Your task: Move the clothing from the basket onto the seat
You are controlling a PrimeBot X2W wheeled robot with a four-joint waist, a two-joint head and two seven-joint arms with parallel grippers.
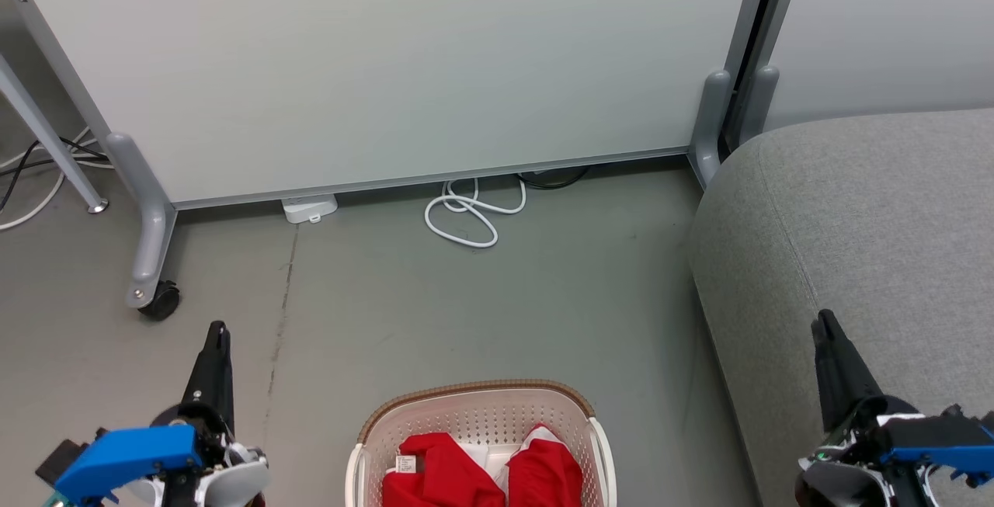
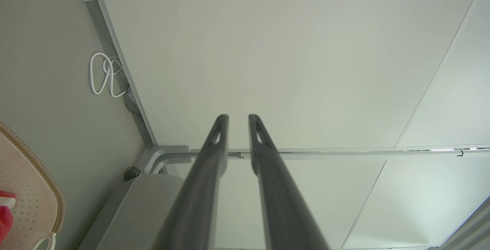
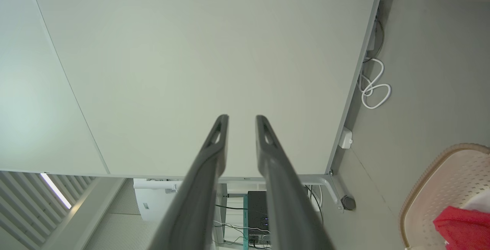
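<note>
Grey floor lay before a pale partition panel; a white cable was coiled at its foot.

Item: basket, on the floor between my arms, held both pieces of red clothing.

Item: seat, just right of the basket, carried no clothing where visible.

My left fingers and right fingers stood narrow, holding nothing.

Step judged: reaching in. Fingers needed widening, then descent inside the brown rim. Floor ahead was open; the seat's rounded edge crowded my right arm.
</note>
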